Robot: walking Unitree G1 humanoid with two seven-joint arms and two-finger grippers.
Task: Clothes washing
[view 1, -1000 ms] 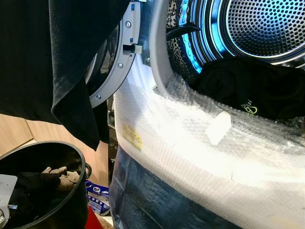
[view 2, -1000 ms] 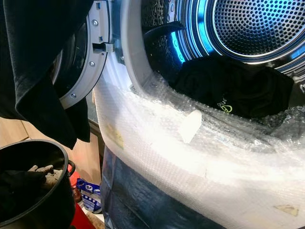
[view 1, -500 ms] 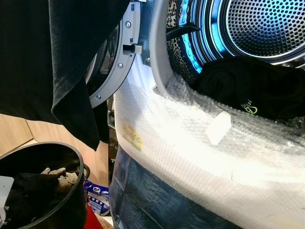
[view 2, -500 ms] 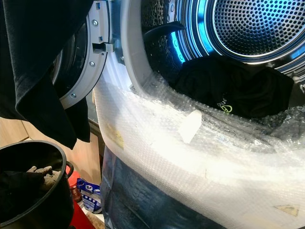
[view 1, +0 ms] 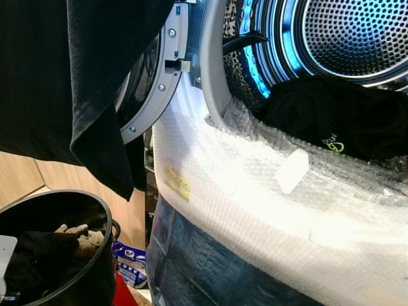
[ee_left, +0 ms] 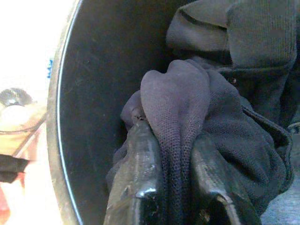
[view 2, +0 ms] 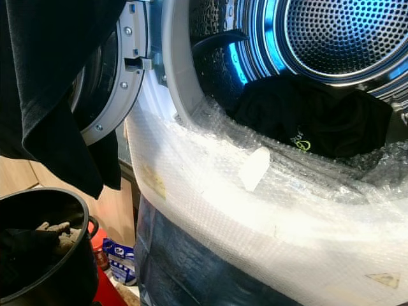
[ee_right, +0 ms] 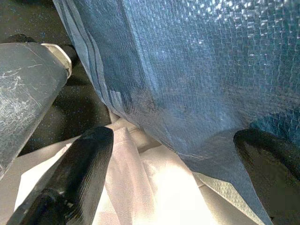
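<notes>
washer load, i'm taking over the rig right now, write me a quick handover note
Left gripper: down in the black bucket, fingers shut on a fold of dark knit garment.
Right gripper: open, idle beside the blue woven wrap.
Done: one black garment lies in the drum; door open.
Left: lift the pinched garment over the bubble-wrapped rim into the drum. More clothes are in the bucket, and a black cloth hangs at upper left.
</notes>
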